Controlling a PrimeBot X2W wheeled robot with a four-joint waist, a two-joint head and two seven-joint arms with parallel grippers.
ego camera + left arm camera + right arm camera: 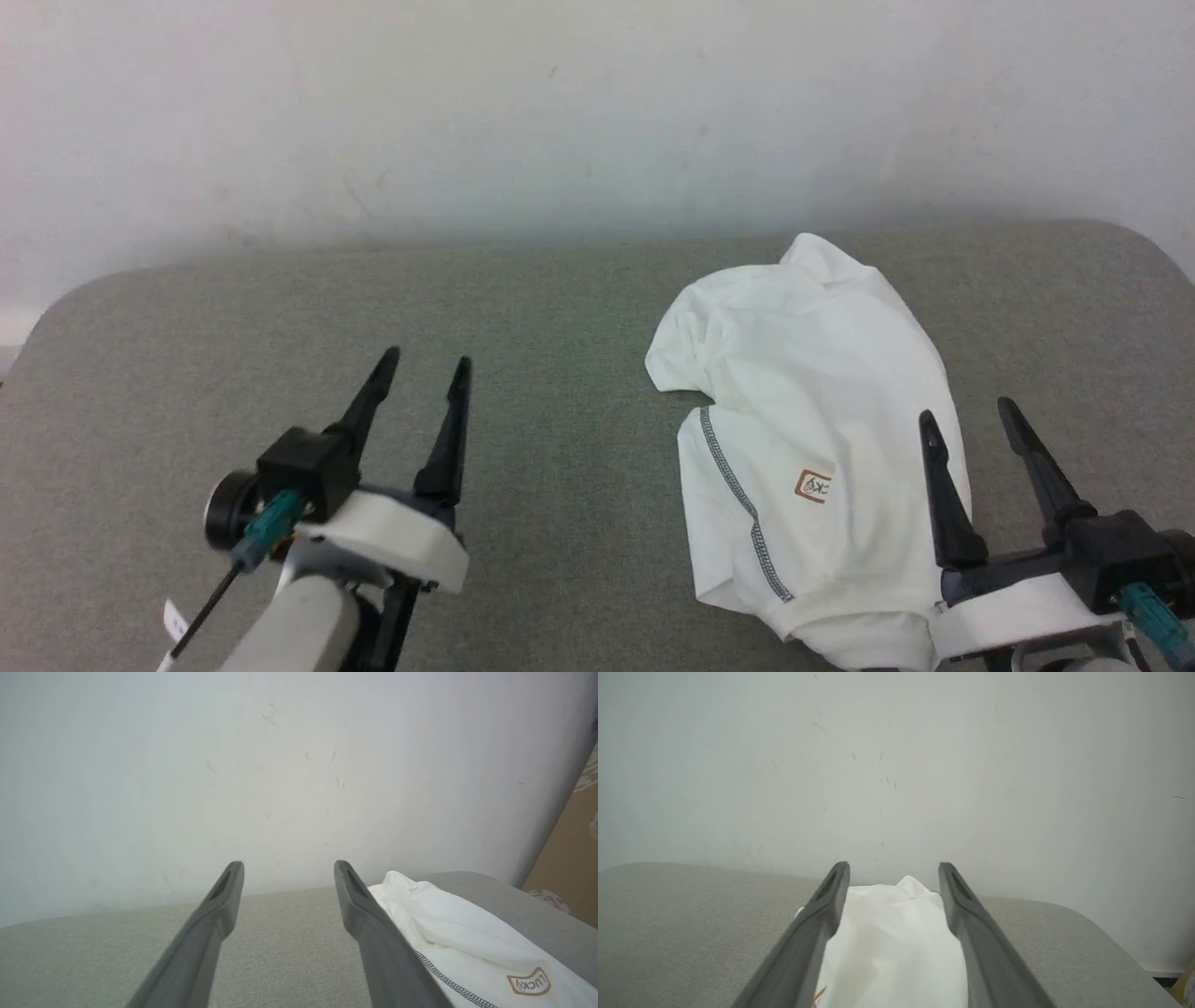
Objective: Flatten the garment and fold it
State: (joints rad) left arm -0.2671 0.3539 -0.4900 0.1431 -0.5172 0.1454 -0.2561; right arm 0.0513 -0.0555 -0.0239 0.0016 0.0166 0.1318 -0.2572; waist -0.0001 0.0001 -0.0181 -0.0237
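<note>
Currently: garment (803, 448) bunched near right edge of the grey top (560, 308); left gripper (426, 360), right gripper (966, 411) spread, empty, probably readying flattening grasps.

White shirt (822, 392), grey-black zigzag seam (742, 504), brown-outlined logo patch (812, 486); grey-green woven desk (560, 308); off-white wall (560, 112), faint dark marks.

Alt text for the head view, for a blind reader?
A white T-shirt lies bunched on the right of a grey surface by a pale wall. The left pincer is open over bare surface; the right pincer is open at the shirt's right edge.
</note>
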